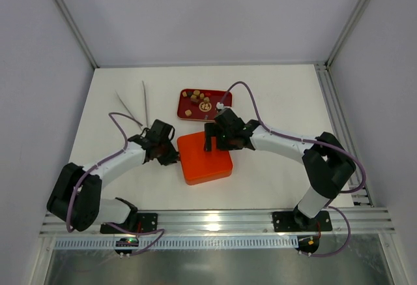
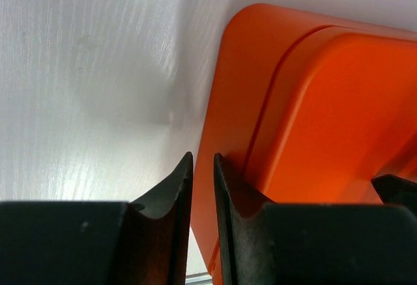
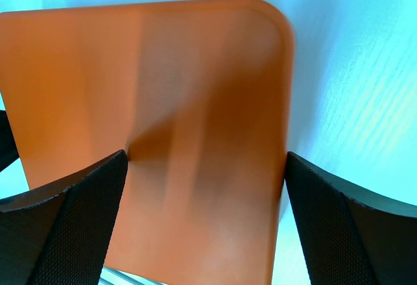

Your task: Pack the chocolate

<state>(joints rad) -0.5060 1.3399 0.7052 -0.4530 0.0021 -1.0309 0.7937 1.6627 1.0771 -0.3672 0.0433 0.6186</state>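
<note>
The chocolate (image 1: 197, 98), several small brown cubes, lies in a dark red tray (image 1: 216, 112) at the back centre. An orange box (image 1: 204, 158) with its lid on sits mid-table. My left gripper (image 1: 171, 157) is at the box's left edge, low to the table. In the left wrist view its jaws (image 2: 202, 158) are nearly together with nothing between them, beside the box base (image 2: 238, 83) and lid (image 2: 339, 102). My right gripper (image 1: 219, 144) hovers wide open over the far side of the lid (image 3: 195, 89) and holds nothing.
Two thin metal sticks (image 1: 135, 105), like tweezers, lie at the back left. White walls stand on three sides. A metal rail (image 1: 215, 221) runs along the near edge, and another rail (image 1: 335, 115) down the right side.
</note>
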